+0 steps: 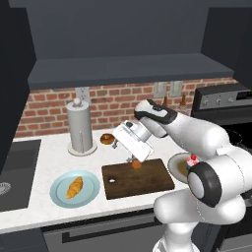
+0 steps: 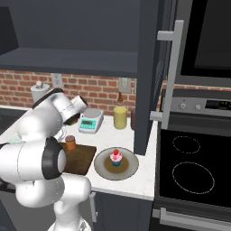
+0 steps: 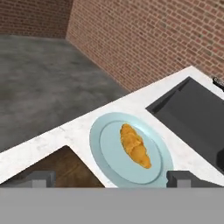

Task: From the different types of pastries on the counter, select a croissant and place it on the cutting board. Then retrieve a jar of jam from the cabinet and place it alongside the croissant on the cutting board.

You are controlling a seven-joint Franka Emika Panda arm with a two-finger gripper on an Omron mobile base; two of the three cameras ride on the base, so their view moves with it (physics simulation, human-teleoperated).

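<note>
The golden croissant (image 1: 75, 187) (image 3: 135, 145) lies on a round light blue plate (image 1: 58, 193) (image 3: 101, 146) on the white counter (image 1: 49, 152), left of the dark cutting board (image 1: 142, 181) (image 2: 81, 159) (image 3: 65, 168). A small orange-brown jar of jam (image 1: 137, 164) (image 2: 70, 142) stands on the board's far edge, partly behind my hand. My gripper (image 3: 111, 177) hovers open above the board's left end, facing the croissant with nothing between its fingers. A brown donut (image 1: 107, 139) sits by the wall. On a brown plate (image 2: 128, 168) to the right is a pink cupcake (image 1: 192, 160) (image 2: 116, 157).
A paper towel holder (image 1: 80, 127) stands behind the blue plate, and a sink (image 1: 17, 167) (image 3: 192, 111) lies at far left. A scale (image 2: 90, 121) is behind the board; a yellow canister (image 2: 120, 117) and open cabinet door (image 2: 149, 76) are farther right. The stove (image 2: 194, 167) is beyond.
</note>
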